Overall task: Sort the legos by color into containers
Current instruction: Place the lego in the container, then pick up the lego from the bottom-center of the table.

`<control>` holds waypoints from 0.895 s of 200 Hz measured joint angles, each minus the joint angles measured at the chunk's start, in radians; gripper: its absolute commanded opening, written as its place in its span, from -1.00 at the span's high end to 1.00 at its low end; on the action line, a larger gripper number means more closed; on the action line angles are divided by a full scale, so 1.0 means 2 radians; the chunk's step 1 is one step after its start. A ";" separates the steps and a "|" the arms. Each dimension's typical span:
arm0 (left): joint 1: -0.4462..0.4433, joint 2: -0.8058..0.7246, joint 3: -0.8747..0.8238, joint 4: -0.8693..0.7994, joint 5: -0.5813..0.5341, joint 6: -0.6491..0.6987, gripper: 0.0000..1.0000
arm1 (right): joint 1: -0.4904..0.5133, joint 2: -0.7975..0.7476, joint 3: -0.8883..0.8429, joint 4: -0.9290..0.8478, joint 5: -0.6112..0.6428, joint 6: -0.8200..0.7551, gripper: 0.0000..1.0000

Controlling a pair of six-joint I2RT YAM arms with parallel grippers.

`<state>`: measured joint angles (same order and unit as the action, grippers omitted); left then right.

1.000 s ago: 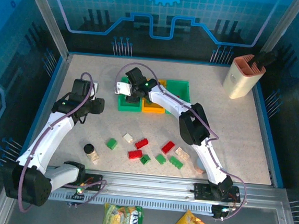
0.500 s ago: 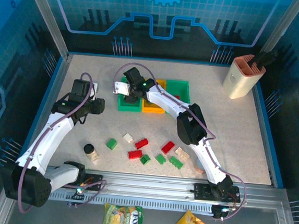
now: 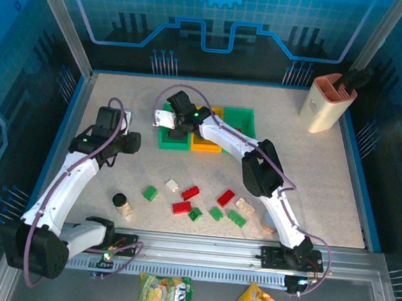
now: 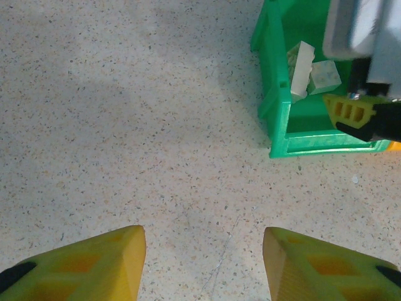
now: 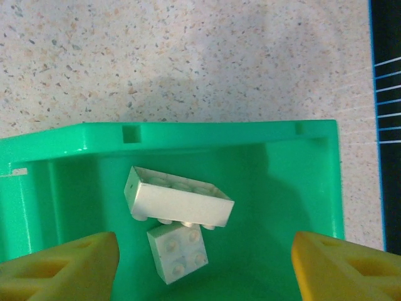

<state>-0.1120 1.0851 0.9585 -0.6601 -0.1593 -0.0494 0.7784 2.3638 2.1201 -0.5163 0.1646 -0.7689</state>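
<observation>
Red, green and cream legos lie loose on the near table, among them a red one (image 3: pixel 190 192), a green one (image 3: pixel 150 192) and a cream one (image 3: pixel 172 185). The containers stand in a row: a green bin (image 3: pixel 174 140), an orange one (image 3: pixel 205 142) and another green one (image 3: pixel 240 120). My right gripper (image 3: pixel 175 123) (image 5: pixel 203 269) hangs open over the left green bin (image 5: pixel 294 188). Nothing is held between its fingers. Below it lie a long white brick (image 5: pixel 178 202) and a square white brick (image 5: pixel 178 251). My left gripper (image 3: pixel 128 142) (image 4: pixel 203 263) stands open over bare table, left of that bin (image 4: pixel 282 128).
A small black-lidded jar (image 3: pixel 120 200) stands at the near left. A beige-and-pink holder (image 3: pixel 328 102) is at the far right corner. Two snack bags (image 3: pixel 165 292) lie in front of the arm bases.
The right gripper has shifted slightly over the left green bin. The left arm has not moved.
</observation>
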 measured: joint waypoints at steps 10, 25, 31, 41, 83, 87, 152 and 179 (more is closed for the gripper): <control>0.000 0.000 0.000 0.000 0.002 0.000 -0.07 | 0.000 -0.011 -0.010 0.004 0.002 0.002 -0.47; 0.000 0.000 0.000 0.000 0.004 0.000 -0.07 | 0.000 -0.030 -0.028 0.010 0.006 0.006 -0.46; 0.000 0.000 0.000 0.000 0.005 0.000 -0.06 | 0.000 -0.038 -0.036 0.014 0.006 0.009 -0.45; 0.000 0.000 0.000 0.000 0.006 0.000 -0.06 | 0.000 -0.051 -0.051 0.018 0.006 0.013 -0.45; 0.000 0.000 0.000 0.000 0.013 0.000 -0.06 | 0.001 -0.121 -0.145 0.038 0.004 0.037 -0.41; 0.000 0.000 0.000 0.000 0.013 0.000 -0.07 | 0.001 -0.128 -0.155 0.040 0.004 0.039 -0.40; 0.000 0.008 0.000 0.000 0.018 0.000 -0.07 | 0.001 -0.252 -0.316 0.043 -0.086 0.049 -0.33; 0.000 0.010 0.000 0.000 0.018 0.000 -0.07 | 0.001 -0.285 -0.341 0.018 -0.147 0.018 -0.30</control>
<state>-0.1120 1.1053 0.9581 -0.6598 -0.1226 -0.0490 0.7799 1.7935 1.4387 -0.4797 -0.1295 -0.7322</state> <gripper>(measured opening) 0.533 0.656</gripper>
